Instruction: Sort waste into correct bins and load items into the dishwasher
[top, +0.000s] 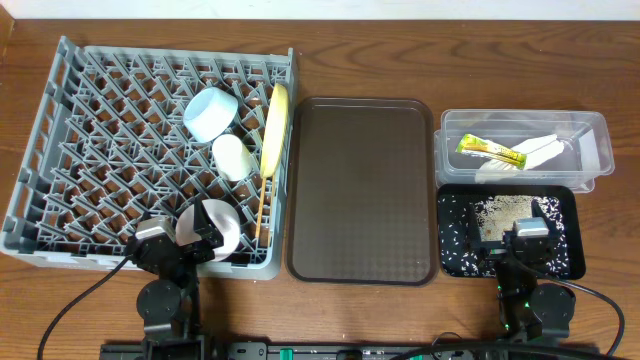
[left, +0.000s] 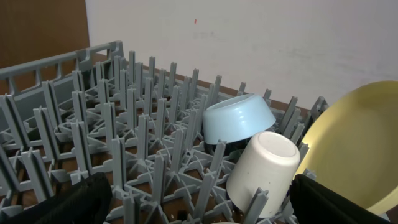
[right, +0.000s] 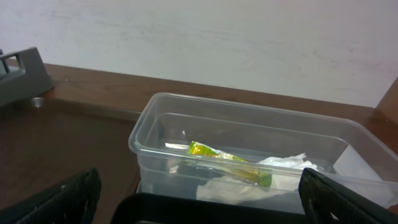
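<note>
**Sort + load: looks finished**

Left tool (top: 178, 243) is spread wide and empty at the near edge of the dish rack (top: 100, 150). Right tool (top: 528, 242) is also spread and empty, over the near end of the black tray (top: 570, 205).

Racked:
- blue bowl (left: 239, 118) and white cup (left: 264, 165) just ahead of the left tool
- yellow plate (left: 354, 149) ahead-right
- white bowl (top: 215, 228) at its tips
- chopsticks (top: 260, 205) to its right

Binned:
- sachet (right: 230, 158) and napkin (right: 286, 165) in the clear tub (right: 143, 134) ahead of the right tool
- rice scraps (top: 500, 212) in the black tray under it

Brown serving tray (top: 362, 190) between the tools shows nothing on it. My read: nothing left to move.

Orientation:
- Plate stands on edge, long axis running away from the left tool.
- Chopsticks lie parallel beside it, pointing the same way.
- Sachet's long axis runs left-right across the right tool's front, slightly skewed.
</note>
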